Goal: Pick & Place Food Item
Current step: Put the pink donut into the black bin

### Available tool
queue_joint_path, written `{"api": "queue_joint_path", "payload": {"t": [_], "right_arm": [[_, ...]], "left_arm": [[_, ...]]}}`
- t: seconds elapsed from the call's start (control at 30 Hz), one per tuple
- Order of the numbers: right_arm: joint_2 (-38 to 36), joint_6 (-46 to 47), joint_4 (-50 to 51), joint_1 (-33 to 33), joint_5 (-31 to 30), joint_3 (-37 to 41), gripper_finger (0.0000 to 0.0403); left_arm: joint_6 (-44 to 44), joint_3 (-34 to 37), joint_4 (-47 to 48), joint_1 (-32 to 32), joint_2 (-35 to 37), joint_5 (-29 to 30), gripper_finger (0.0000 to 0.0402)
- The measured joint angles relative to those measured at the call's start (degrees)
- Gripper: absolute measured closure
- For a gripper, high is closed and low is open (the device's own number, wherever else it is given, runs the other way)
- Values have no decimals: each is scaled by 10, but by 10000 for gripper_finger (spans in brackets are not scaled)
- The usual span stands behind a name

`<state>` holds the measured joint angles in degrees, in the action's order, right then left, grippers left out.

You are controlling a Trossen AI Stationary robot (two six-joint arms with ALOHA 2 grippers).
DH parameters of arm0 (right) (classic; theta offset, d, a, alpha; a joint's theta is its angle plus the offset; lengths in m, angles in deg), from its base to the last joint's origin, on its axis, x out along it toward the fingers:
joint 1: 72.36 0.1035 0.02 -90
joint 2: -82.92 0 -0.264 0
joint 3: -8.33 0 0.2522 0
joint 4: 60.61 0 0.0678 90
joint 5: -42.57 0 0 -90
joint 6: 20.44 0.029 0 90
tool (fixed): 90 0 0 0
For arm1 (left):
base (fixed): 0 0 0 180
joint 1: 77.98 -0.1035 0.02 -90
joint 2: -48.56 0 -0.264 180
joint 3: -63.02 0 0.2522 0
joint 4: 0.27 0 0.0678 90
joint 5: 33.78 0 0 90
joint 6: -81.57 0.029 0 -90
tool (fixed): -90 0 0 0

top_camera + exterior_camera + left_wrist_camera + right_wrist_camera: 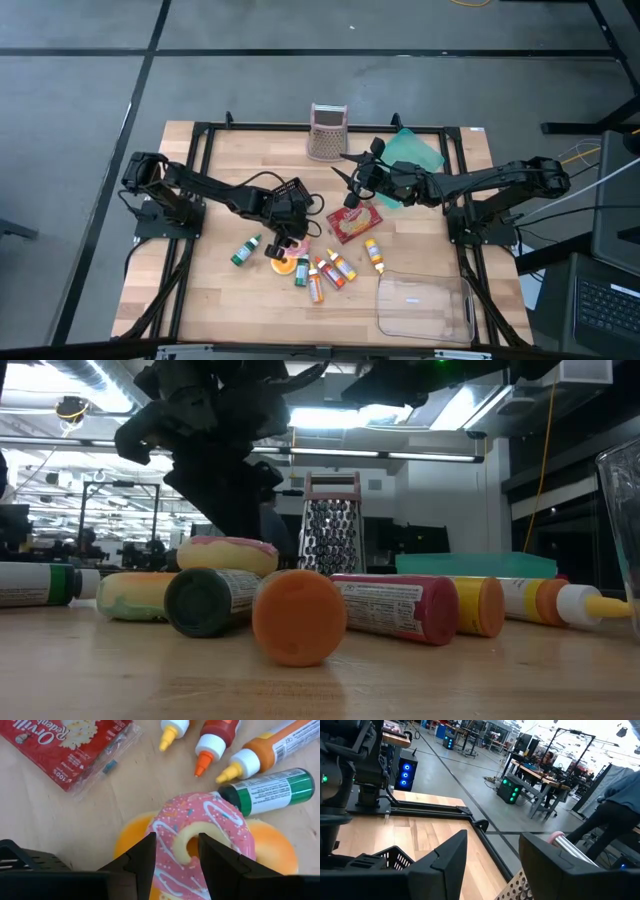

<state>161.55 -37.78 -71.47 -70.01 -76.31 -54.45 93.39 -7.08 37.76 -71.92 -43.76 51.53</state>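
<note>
Pink-frosted, the sprinkled doughnut (200, 845) lay on an orange disc (272, 851) near the front of the wooden bench (210, 290), one side of its ring straddled by the left end effector (176, 854). The right end effector (492, 851) hung partly open and empty above the popcorn packet (354, 222), near the box grater (327, 132).

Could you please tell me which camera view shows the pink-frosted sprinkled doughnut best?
The left wrist view: the pink-frosted sprinkled doughnut fills the frame, with the left gripper straddling one side of its ring. The high view shows only a sliver beside that gripper. The low view shows its edge. The right wrist view misses it.
</note>
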Motion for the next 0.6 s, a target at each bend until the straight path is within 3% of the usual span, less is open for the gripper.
{"api": "queue_joint_path", "payload": {"t": [0.3, 0.6], "right_arm": [[0, 0, 0, 0, 0, 0, 225], [0, 0, 0, 0, 0, 0, 225]], "left_arm": [[-1, 0, 0, -2, -4, 5, 256], [0, 0, -2, -1, -4, 26, 187]]}}
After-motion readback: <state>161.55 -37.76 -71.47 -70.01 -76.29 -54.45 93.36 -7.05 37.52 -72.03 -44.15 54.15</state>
